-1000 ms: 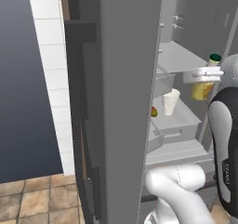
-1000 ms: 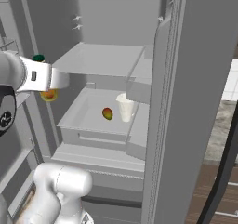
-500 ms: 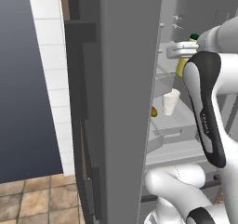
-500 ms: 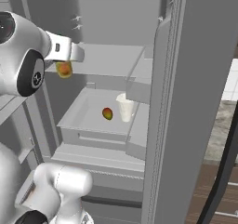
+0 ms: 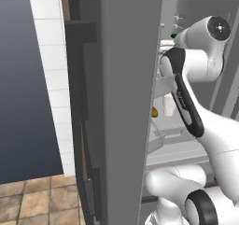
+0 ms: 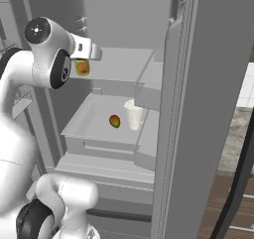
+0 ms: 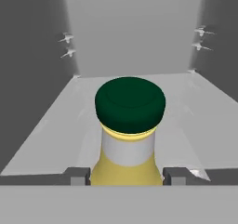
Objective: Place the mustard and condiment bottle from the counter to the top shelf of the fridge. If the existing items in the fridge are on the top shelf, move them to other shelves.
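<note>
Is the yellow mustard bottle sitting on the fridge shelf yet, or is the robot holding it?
Held. The gripper pinches the mustard between both fingers, and in the right base view it hangs above the top shelf, not on it.

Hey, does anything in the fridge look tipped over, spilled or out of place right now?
Nothing stands out. The mustard sits upright in the gripper above the top shelf. The fruit and white cup stand tidy on a lower shelf.

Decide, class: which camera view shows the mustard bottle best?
The hand view: the mustard fills its centre, green cap and yellow neck clear between the claw fingers. The right base view shows it small, below the claw. The left base view shows just a green speck behind the arm.
</note>
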